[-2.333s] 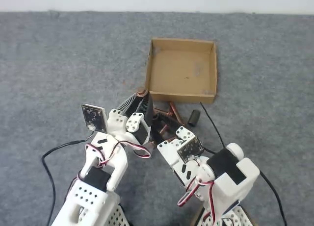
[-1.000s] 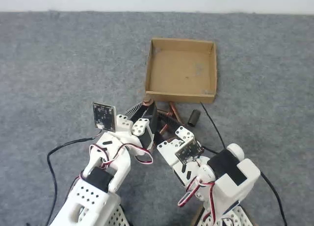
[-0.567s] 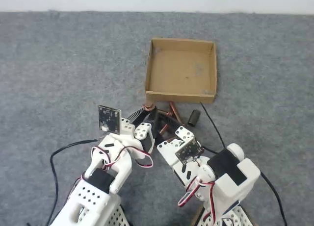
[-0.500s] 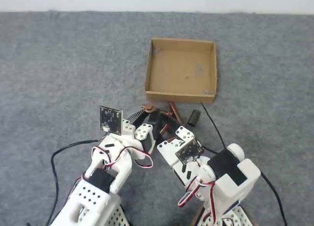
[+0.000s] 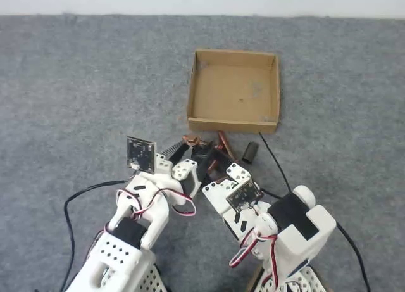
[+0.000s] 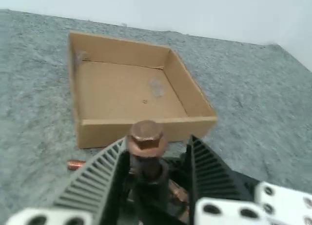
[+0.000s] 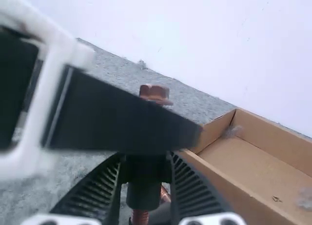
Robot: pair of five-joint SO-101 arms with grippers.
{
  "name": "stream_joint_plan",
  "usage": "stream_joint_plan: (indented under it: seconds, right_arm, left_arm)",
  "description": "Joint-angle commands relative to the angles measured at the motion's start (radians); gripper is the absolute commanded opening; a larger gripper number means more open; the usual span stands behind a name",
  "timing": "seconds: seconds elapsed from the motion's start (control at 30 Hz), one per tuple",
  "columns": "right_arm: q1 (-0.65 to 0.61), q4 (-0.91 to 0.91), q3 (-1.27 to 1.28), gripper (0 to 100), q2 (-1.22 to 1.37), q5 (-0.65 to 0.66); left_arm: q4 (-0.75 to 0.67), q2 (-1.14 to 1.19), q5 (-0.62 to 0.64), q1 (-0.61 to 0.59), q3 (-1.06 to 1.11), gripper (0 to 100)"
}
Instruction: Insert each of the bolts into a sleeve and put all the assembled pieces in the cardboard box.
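Near the cardboard box (image 5: 234, 123), the left gripper (image 6: 156, 142), now open, has released the bolt (image 6: 146, 135) in the sleeve (image 7: 145, 183) pinched by the right gripper (image 7: 145, 161); insertion looks done.

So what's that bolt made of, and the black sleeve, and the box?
The bolt looks like metal with a coppery, slightly shiny coat; its hex head catches the light. The sleeve is matte black, maybe plastic or rubber; the look leaves that open. The cardboard box is plain brown cardboard, dull, with thin folded walls.
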Motion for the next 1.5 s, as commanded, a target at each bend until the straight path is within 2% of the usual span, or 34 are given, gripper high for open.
stream_joint_plan:
  seconds: [0.0,0.3,0.63,1.0,1.2,1.4,1.47]
  right_arm:
    - [0.015,-0.013,0.02,0.6,-0.059,0.025]
    - [0.067,-0.008,-0.011,0.6,-0.058,0.021]
    - [0.065,-0.004,-0.012,0.6,-0.054,0.025]
    - [0.068,-0.004,-0.014,0.6,-0.056,0.025]
    - [0.114,-0.012,-0.012,0.6,-0.058,0.025]
    - [0.122,-0.016,-0.012,0.6,-0.058,0.025]
    - [0.131,-0.068,-0.005,0.6,-0.058,0.025]
  left_arm:
    - [0.0,-0.005,0.005,-0.034,-0.016,18]
    - [0.0,-0.006,0.005,-0.032,-0.016,18]
    - [0.0,-0.006,0.005,-0.044,-0.058,18]
    - [0.012,-0.006,0.005,-0.213,-0.081,17]
    - [0.19,-0.006,0.003,-0.299,-0.087,17]
    - [0.288,-0.006,0.002,-0.451,-0.053,17]
    - [0.288,-0.006,0.002,-0.499,-0.027,17]
